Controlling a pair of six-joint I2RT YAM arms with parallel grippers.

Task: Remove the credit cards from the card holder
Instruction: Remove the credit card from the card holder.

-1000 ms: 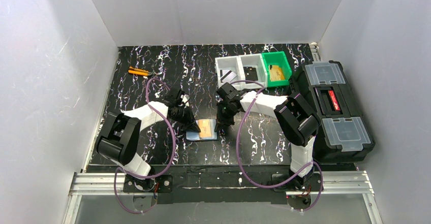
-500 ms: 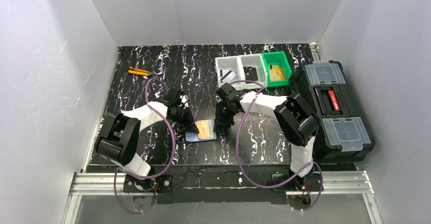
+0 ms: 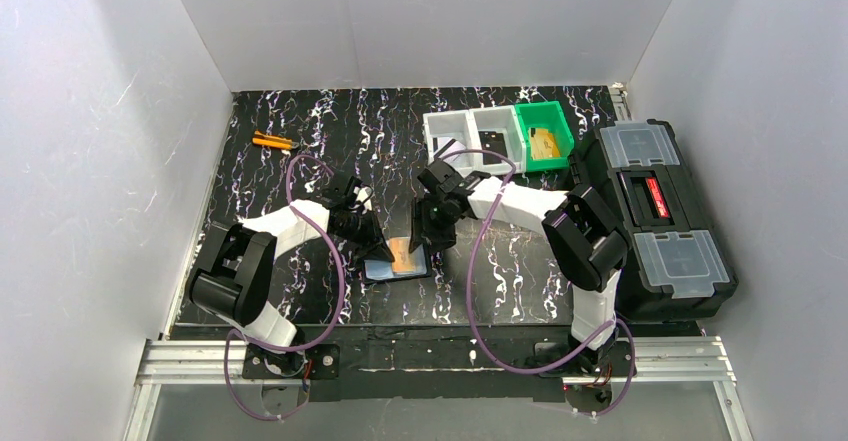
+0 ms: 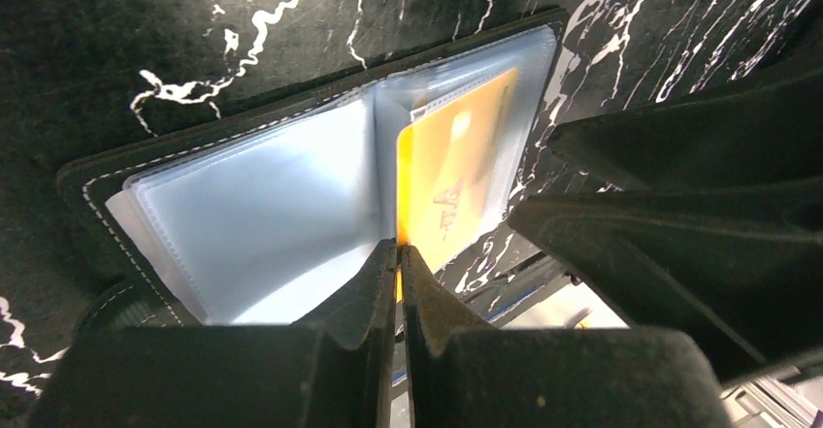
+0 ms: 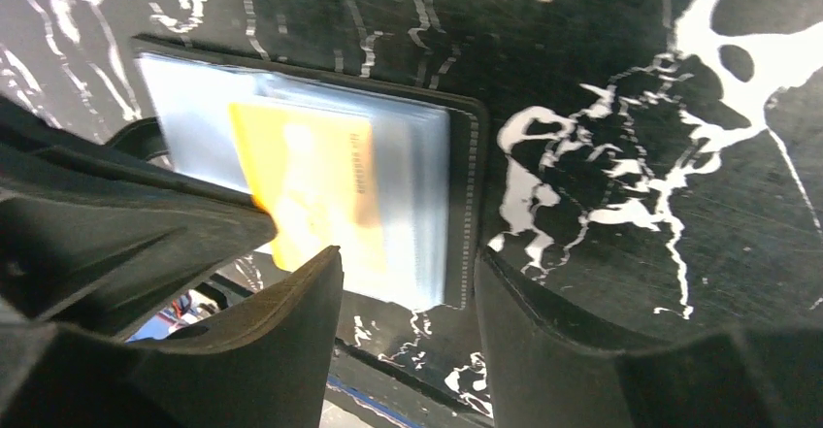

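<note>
The black card holder point(image 3: 385, 270) lies open on the marbled table, its clear blue-grey sleeves point(image 4: 262, 205) showing. One orange-yellow credit card point(image 4: 456, 171) sits in a sleeve on the holder's right half point(image 5: 311, 181). My left gripper point(image 4: 398, 253) is shut on the left edge of that sleeve page, with a sliver of yellow between its jaws; it comes in from the holder's left point(image 3: 378, 246). My right gripper point(image 5: 408, 273) is open with nothing between its jaws, which straddle the holder's stitched right edge point(image 5: 471, 205), right beside the holder point(image 3: 432, 233).
At the back stand white bins point(image 3: 470, 133) and a green bin point(image 3: 545, 133), each with small items inside. A large black toolbox point(image 3: 655, 216) with clear lids fills the right side. Orange sticks point(image 3: 272, 141) lie at the back left. White walls enclose the table.
My right gripper has gone from shut to open and shifted a little left toward the holder. The left gripper stays shut in place. The orange card page now stands more tilted.
</note>
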